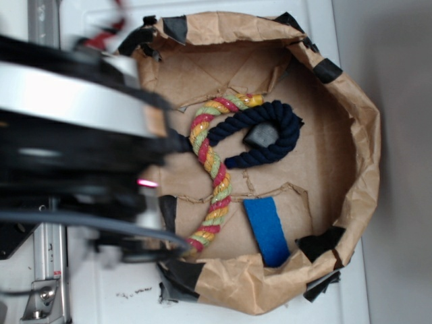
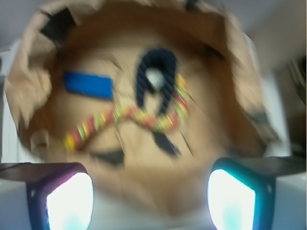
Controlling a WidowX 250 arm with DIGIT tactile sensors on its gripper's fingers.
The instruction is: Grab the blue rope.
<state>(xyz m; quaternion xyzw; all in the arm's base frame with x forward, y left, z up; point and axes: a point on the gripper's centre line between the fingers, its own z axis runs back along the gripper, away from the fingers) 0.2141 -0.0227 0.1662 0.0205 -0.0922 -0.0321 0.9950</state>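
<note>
A big brown paper tray (image 1: 351,128) with crumpled walls and black tape on its rim sits on a white table (image 1: 398,283). Inside it lies the blue rope (image 1: 280,135), a thick, dark navy, twisted cotton rope bent into a loop. It rests near the middle of the tray floor. A small gray lump (image 1: 260,135) sits inside the loop. One end of the blue rope runs toward the left side of the exterior view, where the black robot arm (image 1: 67,135) hides it.

A red, yellow and green striped twisted rope (image 1: 216,182) lies beside the blue rope. The two ropes touch and cross each other near the open end of the loop. A flat bright blue strip (image 1: 266,231) lies apart from both ropes, close to the tray wall.

In the wrist view, which is blurry, the gripper (image 2: 151,201) is at the bottom of the picture. Its two fingers show as glowing blocks, one at the left (image 2: 67,201) and one at the right (image 2: 232,203). They stand far apart, so the gripper is wide open. Nothing is between the fingers, and they touch no rope. The blue rope (image 2: 156,84) is seen up above the gripper in this view, well away from the fingers. The gripper hangs over the near edge of the tray.
</note>
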